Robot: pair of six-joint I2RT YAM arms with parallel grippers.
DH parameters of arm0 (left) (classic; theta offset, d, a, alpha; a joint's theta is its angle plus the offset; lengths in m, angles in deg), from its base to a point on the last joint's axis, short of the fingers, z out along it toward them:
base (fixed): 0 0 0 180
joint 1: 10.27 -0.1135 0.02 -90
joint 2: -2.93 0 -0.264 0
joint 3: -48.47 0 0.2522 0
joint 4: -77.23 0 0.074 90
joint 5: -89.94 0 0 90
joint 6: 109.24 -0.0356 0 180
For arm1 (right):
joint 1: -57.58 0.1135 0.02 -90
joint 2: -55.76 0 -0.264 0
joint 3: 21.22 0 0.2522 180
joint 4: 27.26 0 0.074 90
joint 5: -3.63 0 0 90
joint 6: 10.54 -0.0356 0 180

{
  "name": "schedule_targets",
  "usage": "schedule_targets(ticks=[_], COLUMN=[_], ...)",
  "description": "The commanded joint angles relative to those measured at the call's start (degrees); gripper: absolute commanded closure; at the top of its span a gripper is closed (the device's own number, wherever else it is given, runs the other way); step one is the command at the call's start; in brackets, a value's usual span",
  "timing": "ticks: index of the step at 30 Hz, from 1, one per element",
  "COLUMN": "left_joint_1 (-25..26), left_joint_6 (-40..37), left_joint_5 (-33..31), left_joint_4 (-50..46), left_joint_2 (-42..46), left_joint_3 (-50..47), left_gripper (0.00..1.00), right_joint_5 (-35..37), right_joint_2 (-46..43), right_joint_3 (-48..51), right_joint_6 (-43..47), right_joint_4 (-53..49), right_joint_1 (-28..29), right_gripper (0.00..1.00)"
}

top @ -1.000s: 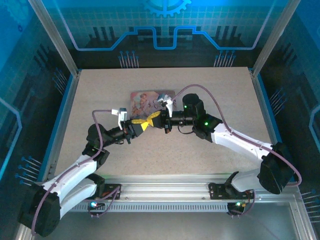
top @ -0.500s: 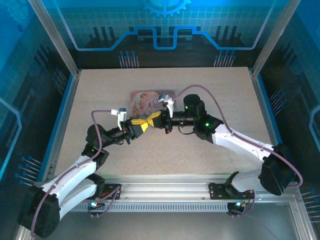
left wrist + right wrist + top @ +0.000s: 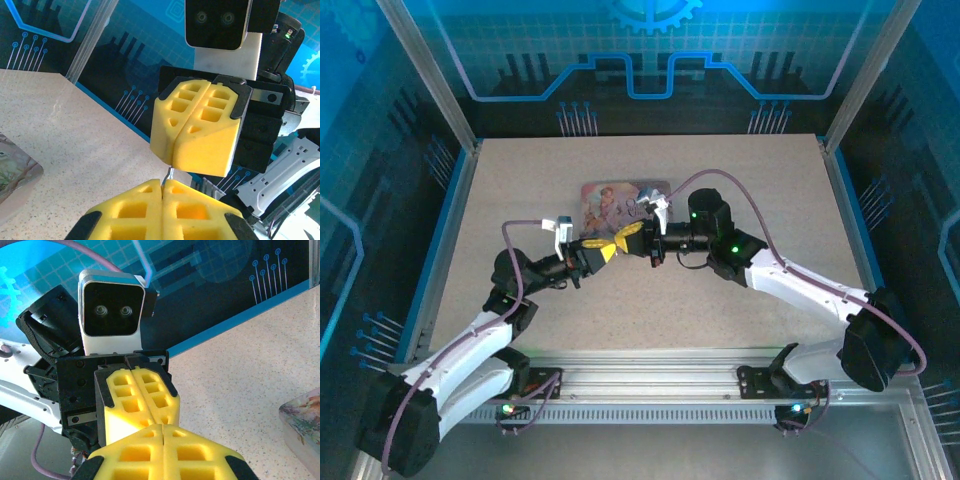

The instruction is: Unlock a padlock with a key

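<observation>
Near the pink illustrated tin box [image 3: 610,205], our left yellow-padded gripper [image 3: 162,189] pinches the thin dark metal key [image 3: 168,175], tip to tip with the right gripper [image 3: 163,432]. The right gripper is pressed closed; whether on the padlock we cannot tell. We judge straight alignment vital before twisting.

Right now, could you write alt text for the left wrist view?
Two yellow end effectors meet tip to tip, both shut: the left end effector at the bottom, the right end effector above it, with a thin metal sliver, probably the key, between them. A corner of a tin lies on the table at left.
</observation>
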Motion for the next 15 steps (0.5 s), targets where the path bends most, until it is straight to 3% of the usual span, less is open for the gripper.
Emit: schedule_targets(ticks=[1, 5, 11, 15], left_joint_1=[0.14, 0.14, 0.12, 0.23], left_joint_6=[-0.64, -1.25, -8.7, -15.48], left_joint_5=[0.87, 0.58, -3.14, -6.92], left_joint_4=[0.09, -0.94, -17.88, -31.08], left_joint_2=[0.82, 1.71, 6.08, 10.98], left_joint_3=[0.51, 0.45, 2.65, 4.27], left_gripper=[1.0, 1.0, 1.0, 1.0], right_joint_5=[-0.13, 0.93, 6.66, 12.59], right_joint_2=[-1.18, -1.17, -2.27, -3.76], right_joint_3=[0.42, 0.49, 0.17, 1.22], right_joint_6=[-0.62, -1.18, -4.07, -6.87], right_joint_4=[2.29, 1.91, -2.72, -6.39], right_joint_1=[0.56, 0.44, -0.24, -1.19], right_gripper=[1.0, 1.0, 0.5, 0.39])
